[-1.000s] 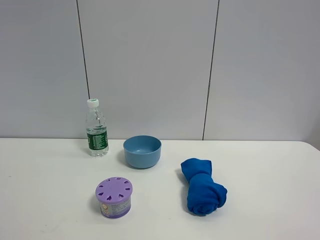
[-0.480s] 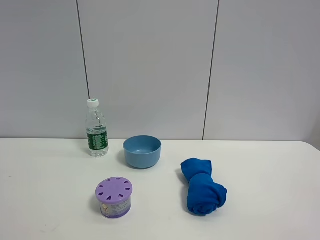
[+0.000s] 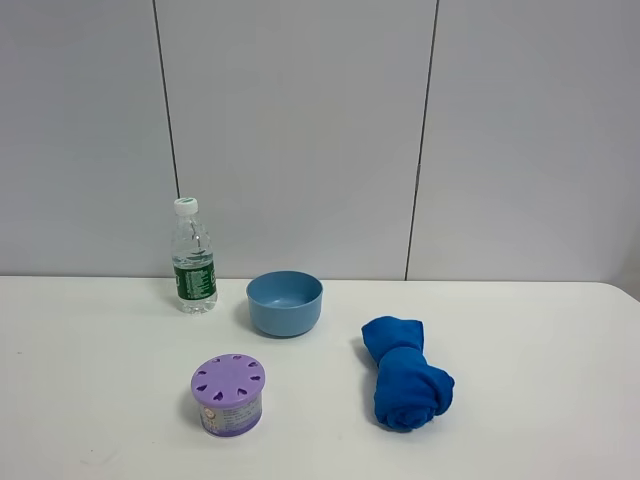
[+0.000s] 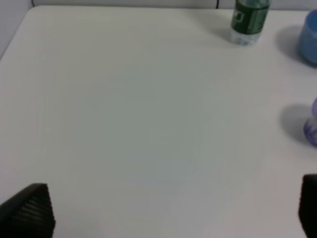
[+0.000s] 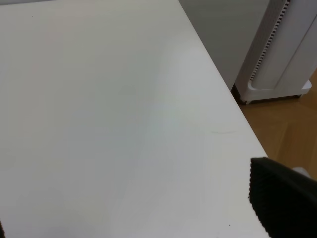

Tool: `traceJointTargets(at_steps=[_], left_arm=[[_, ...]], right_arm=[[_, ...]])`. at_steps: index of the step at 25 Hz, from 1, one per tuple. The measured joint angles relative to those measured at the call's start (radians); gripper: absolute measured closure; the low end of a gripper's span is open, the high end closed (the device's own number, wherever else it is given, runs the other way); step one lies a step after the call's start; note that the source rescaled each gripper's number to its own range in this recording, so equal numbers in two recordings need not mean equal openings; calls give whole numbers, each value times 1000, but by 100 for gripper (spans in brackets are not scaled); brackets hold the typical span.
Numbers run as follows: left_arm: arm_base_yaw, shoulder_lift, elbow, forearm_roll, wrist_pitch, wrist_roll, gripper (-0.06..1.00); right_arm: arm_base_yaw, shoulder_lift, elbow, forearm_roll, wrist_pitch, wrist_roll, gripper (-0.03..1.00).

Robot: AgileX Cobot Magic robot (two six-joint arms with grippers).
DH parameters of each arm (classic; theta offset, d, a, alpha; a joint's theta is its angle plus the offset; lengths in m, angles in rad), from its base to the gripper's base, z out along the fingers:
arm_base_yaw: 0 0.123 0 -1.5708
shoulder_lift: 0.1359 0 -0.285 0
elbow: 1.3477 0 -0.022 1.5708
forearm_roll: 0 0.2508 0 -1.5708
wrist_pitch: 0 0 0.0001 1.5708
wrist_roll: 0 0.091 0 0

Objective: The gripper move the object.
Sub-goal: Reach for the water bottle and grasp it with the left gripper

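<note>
Clear plastic bottle (image 3: 194,258), white cap, green label, upright at the back left of the smooth white counter (image 3: 540,420), just left of the round blue bowl (image 3: 285,302); purple round container (image 3: 229,394) with perforated lid nearer the front; rolled blue cloth (image 3: 404,386) to its right. Left gripper (image 4: 168,206): ribbed black jaws wide apart, holding nothing; right gripper (image 5: 138,213): one ribbed jaw clear, the other a sliver at the frame edge, seemingly spread too.

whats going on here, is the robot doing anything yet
Nothing is being handled yet. The water bottle stands untouched near the back of the table, just left of the blue bowl. The left gripper is open over bare table, well short of the bottle. Neither arm shows in the high view.
</note>
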Motion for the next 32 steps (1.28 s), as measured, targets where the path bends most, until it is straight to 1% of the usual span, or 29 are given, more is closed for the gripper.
traceJointTargets(at_steps=[2,6,12,14,15,16,20,22,25,27,29,32], left_arm=[[0,20,-24,-15,-61,0,-6],[0,97,-35,-19,-191,4,-6],[0,224,-35,-20,-455,11,-6],[0,266,-35,-20,-514,34,-6],[0,266,-35,-20,-514,34,-6],[0,301,-32,-20,-582,66,-6],[0,360,26,-20,-731,91,-6],[0,386,62,-20,-781,94,-6],[-2,433,106,-20,-818,94,-6],[-24,469,126,-20,-834,94,-6],[-73,509,140,-20,-864,94,-6],[-185,593,143,-20,-930,94,-6]], right_arm=[[0,0,0,0,0,0,-3],[0,0,0,0,0,0,-3],[0,0,0,0,0,0,-3],[0,0,0,0,0,0,-3],[0,0,0,0,0,0,-3],[0,0,0,0,0,0,-3],[0,0,0,0,0,0,-3],[0,0,0,0,0,0,-3],[0,0,0,0,0,0,-3],[0,0,0,0,0,0,-3],[0,0,0,0,0,0,-3],[0,0,0,0,0,0,-3]])
